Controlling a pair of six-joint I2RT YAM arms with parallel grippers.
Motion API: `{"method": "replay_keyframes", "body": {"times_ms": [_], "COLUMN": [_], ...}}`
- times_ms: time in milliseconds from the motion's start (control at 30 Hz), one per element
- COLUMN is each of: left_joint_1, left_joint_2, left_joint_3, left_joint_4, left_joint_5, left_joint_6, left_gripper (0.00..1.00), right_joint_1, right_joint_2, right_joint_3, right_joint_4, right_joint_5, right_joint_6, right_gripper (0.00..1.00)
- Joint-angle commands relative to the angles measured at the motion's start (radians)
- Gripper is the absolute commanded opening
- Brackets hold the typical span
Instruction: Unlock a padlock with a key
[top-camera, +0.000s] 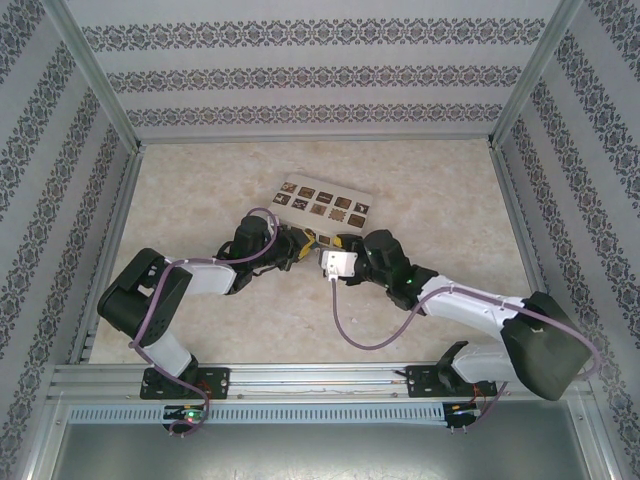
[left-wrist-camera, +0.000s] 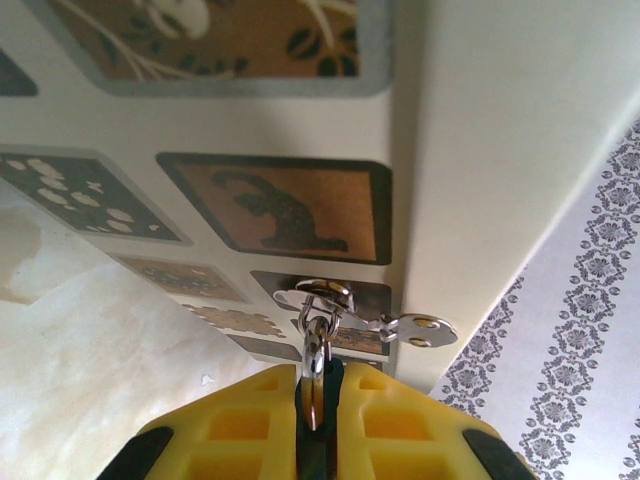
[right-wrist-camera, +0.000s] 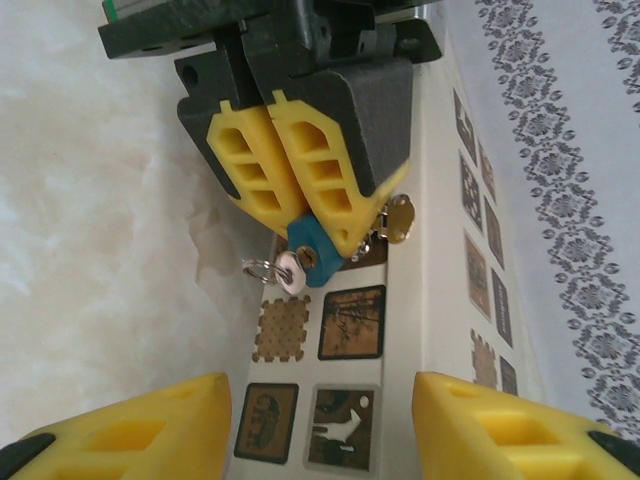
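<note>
Teal padlock (right-wrist-camera: 312, 262) pinched in left hand (right-wrist-camera: 320, 236), right hand (right-wrist-camera: 320, 428) near

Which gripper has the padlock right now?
The left gripper: its yellow fingers pinch the teal padlock between their tips. The right gripper stands open, empty.

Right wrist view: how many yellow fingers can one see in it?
4. Two are on the left hand, closed on the teal padlock in the upper middle; two are on the right hand, standing apart in the bottom corners. None seems hidden.
</note>
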Motion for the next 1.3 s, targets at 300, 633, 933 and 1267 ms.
{"method": "replay_keyframes", "body": {"times_ms": [300, 633, 933, 1267], "left_joint_1": [-0.015, -0.016, -0.015, -0.016], "left_joint_2": [-0.039, -0.030, -0.014, -0.004], "left_joint_3": [0.018, 0.015, 0.012, 0.004], "left_joint_4": [0.024, 0.039, 0.069, 0.088], "left_joint_5": [0.038, 0.050, 0.056, 0.056], "left_joint_6": [-0.028, -0.037, -0.051, -0.062], "left_gripper": [0.08, 0.07, 0.07, 0.07], "right_joint_1": [0.006, 0.029, 0.047, 0.058], "right_joint_2": [0.097, 0.151, 0.173, 0.192], "right_joint_3": [0.054, 0.068, 0.074, 0.079], "right_joint_4": [0.064, 0.103, 0.117, 0.132], "right_joint_5": [-0.049, -0.017, 0.015, 0.036], "right_joint_6": [0.026, 0.032, 0.038, 0.047], "right_gripper": [0.42, 0.37, 0.31, 0.26]}}
